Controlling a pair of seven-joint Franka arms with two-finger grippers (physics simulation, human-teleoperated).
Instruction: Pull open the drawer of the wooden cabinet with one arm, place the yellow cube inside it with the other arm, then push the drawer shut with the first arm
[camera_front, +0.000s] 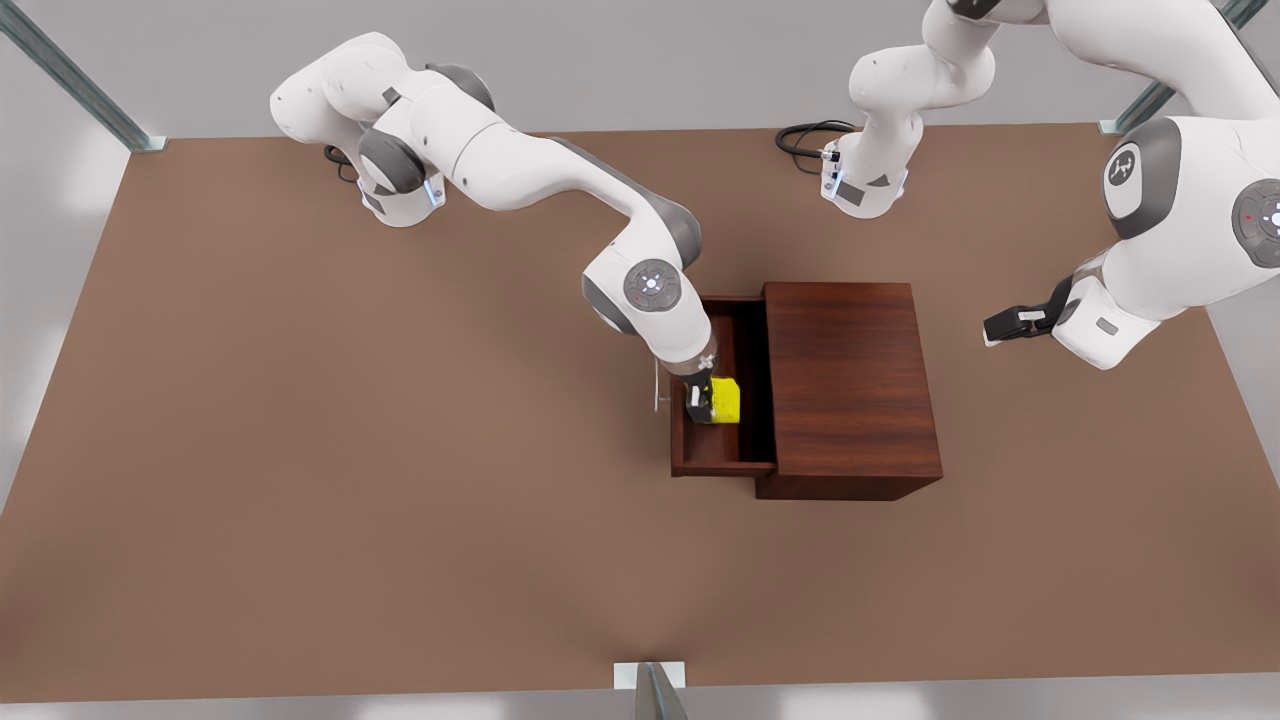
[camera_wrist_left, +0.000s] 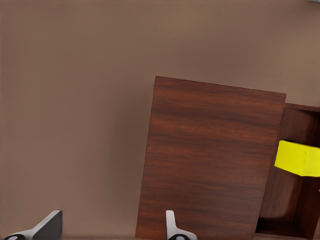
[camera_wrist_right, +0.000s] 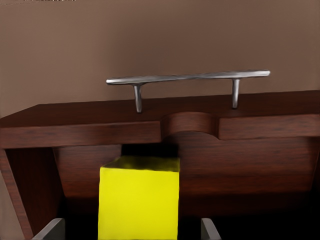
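One gripper, the right gripper (camera_front: 703, 400), was open around the yellow cube (camera_front: 722, 400) right over the open drawer (camera_front: 722, 452) mid-frame; the left gripper (camera_front: 1003, 326) waited far right, spread.

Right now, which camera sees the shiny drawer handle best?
The right wrist view: the silver handle spans it, both posts clear, above the yellow cube between the right hand's open fingers. In the front view it is a thin sliver beside the drawer. The left wrist view faces the cabinet's top.

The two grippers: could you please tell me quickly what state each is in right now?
Left gripper: open, empty, waiting beyond the cabinet.
Right gripper: open around the yellow cube, inside the open drawer.
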